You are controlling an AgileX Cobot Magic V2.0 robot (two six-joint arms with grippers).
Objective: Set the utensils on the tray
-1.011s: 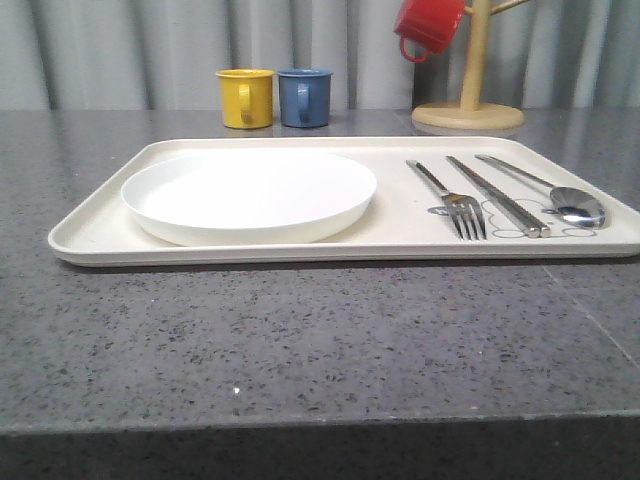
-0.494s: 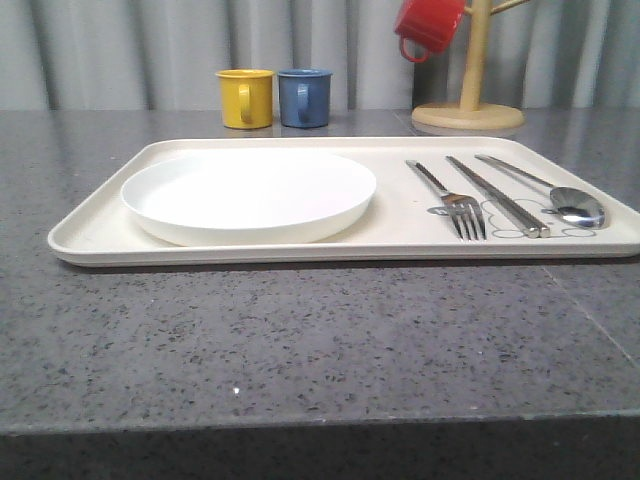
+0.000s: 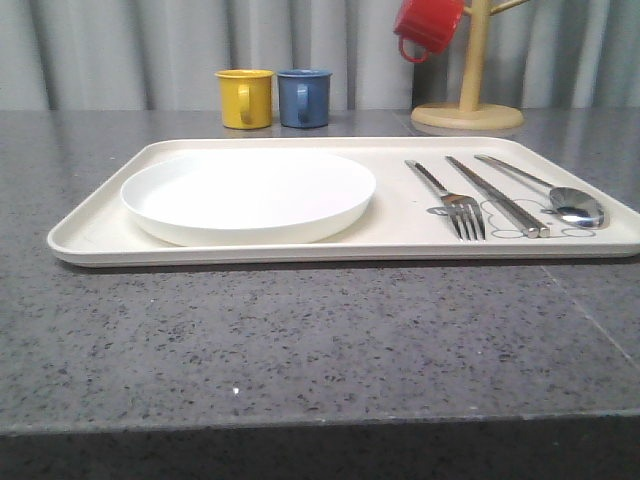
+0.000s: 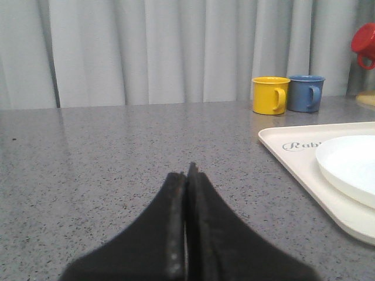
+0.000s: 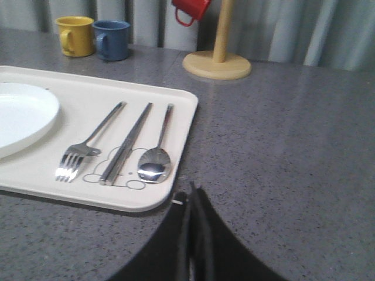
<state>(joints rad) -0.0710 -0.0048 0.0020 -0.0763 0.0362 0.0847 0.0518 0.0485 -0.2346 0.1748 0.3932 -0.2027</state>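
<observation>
The cream tray (image 3: 100,235) lies across the grey table. On its left half rests the round white plate (image 3: 248,192). On its right half lie a fork (image 3: 452,200), a pair of flat metal chopsticks (image 3: 497,195) and a spoon (image 3: 560,198), side by side. The right wrist view has the same fork (image 5: 88,143), chopsticks (image 5: 126,143) and spoon (image 5: 157,158) on the tray (image 5: 179,117). My left gripper (image 4: 187,175) is shut and empty, low over bare table to the left of the tray (image 4: 281,146). My right gripper (image 5: 193,196) is shut and empty, just off the tray's near right corner.
A yellow mug (image 3: 245,98) and a blue mug (image 3: 304,97) stand behind the tray. A wooden mug tree (image 3: 468,105) at the back right carries a red mug (image 3: 428,25). A grey curtain closes the back. Bare tabletop (image 3: 300,340) stretches in front of the tray.
</observation>
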